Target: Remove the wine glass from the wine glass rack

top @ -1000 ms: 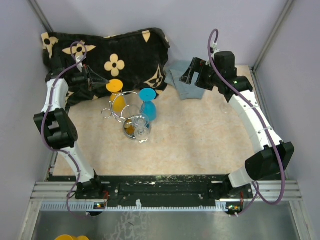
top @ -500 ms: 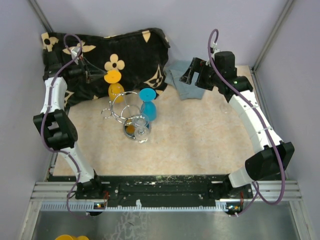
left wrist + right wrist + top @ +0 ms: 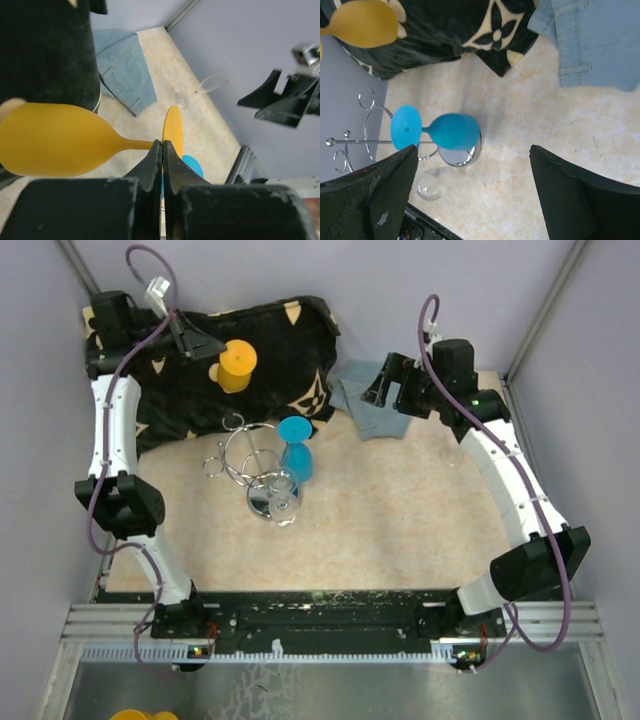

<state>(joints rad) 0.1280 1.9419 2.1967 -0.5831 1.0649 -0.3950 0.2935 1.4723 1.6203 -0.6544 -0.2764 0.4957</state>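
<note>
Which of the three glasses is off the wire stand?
The orange glass, gripped by its stem in the left gripper; the blue glass and clear glass are at the rack.

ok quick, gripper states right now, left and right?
Left gripper: shut on the yellow wine glass, pinching its stem.
Right gripper: open, holding nothing.

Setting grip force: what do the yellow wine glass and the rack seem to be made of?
The yellow wine glass is opaque, matte and evenly coloured, so plastic or coated glass; I cannot tell which. The wine glass rack has thin bright wire loops and a mirror-like round base, so it is probably chromed metal.
</note>
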